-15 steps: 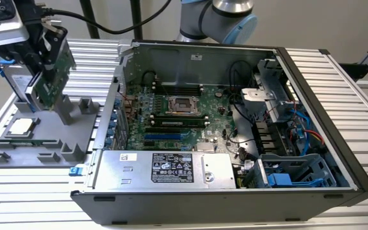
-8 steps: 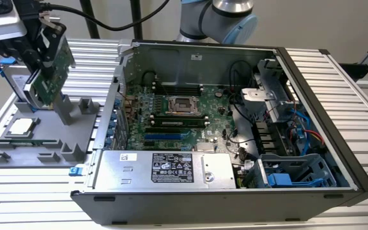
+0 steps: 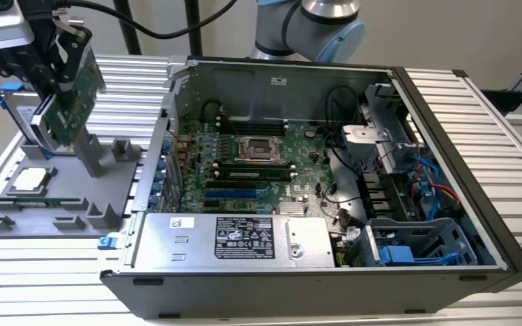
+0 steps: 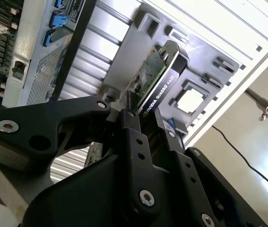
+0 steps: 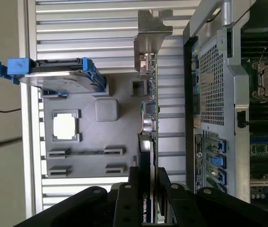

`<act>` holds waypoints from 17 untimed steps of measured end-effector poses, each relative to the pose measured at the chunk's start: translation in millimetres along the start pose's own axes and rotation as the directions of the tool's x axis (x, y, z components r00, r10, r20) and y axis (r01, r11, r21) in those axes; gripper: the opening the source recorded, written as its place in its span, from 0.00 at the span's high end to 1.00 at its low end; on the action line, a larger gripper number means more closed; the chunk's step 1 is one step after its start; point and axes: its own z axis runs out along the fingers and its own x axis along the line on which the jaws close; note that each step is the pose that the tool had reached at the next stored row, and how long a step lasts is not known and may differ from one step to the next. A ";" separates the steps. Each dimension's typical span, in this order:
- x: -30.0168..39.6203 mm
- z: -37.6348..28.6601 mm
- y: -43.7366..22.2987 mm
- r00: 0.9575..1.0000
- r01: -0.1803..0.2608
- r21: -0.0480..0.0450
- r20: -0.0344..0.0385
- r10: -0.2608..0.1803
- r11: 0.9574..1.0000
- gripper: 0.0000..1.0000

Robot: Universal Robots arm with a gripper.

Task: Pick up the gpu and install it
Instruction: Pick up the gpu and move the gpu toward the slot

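Slatted table (image 3: 478, 102): gpu (image 3: 71, 102) gripped in jaws, over gray tray (image 3: 79, 178).

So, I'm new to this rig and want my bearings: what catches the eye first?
The pincer grips the gpu at the grey parts tray on the exterior view's left. Beside it, mid-frame, lies the open computer case with its green motherboard exposed.

My gripper (image 4: 148, 124) clamps the gpu (image 3: 68, 95) near its middle: a green circuit card with a black shroud on one face and a silver bracket (image 5: 149, 33) at its far end. It stands on edge, tilted in the exterior view, over the edge of the grey tray (image 5: 91, 156) nearest the computer case (image 5: 209, 94); whether it touches the tray I cannot tell
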 end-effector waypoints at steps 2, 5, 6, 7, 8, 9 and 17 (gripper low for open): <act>0.0 -1.4 0.1 1.000 0.000 0.000 0.000 0.000 1.000 1.00; 0.0 -3.8 0.2 1.000 0.000 0.000 0.000 0.000 1.000 1.00; 0.0 -4.7 0.3 1.000 0.000 0.000 0.000 0.000 1.000 1.00; 0.0 -5.5 0.3 1.000 0.000 0.000 0.000 0.000 1.000 1.00; 0.0 -6.3 0.3 1.000 0.000 0.000 0.000 0.000 1.000 1.00; 0.0 -7.1 0.4 1.000 0.000 0.000 0.000 0.000 1.000 1.00; 0.0 -14.7 0.8 1.000 0.000 0.000 0.000 0.000 1.000 1.00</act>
